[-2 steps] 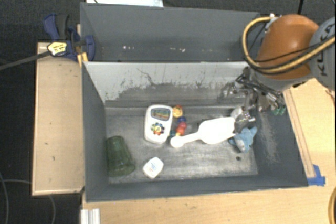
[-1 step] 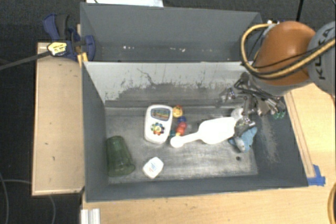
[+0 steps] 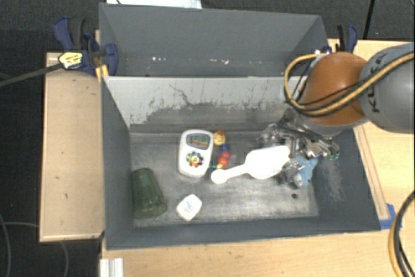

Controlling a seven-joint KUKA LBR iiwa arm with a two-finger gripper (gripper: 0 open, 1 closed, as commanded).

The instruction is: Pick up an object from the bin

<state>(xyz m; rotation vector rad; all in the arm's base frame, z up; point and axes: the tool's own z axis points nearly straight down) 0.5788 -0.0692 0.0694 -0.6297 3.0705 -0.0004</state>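
White scoop [image 3: 259, 164] at the hand's [image 3: 297, 155] nine o'clock

Low on the floor of the grey bin [image 3: 194, 100], the scoop has its bowl just beside the hand and its handle running toward eight o'clock. I cannot tell whether the hand is wide or narrow.

White scoop [image 3: 256, 165], dark green cup [image 3: 146, 192], white toy with coloured buttons [image 3: 196, 152], grey bin [image 3: 214, 42]

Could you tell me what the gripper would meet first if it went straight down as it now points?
Probably the wide end of the white spoon right below the gripper, or the small blue thing beside it; depth is unclear.
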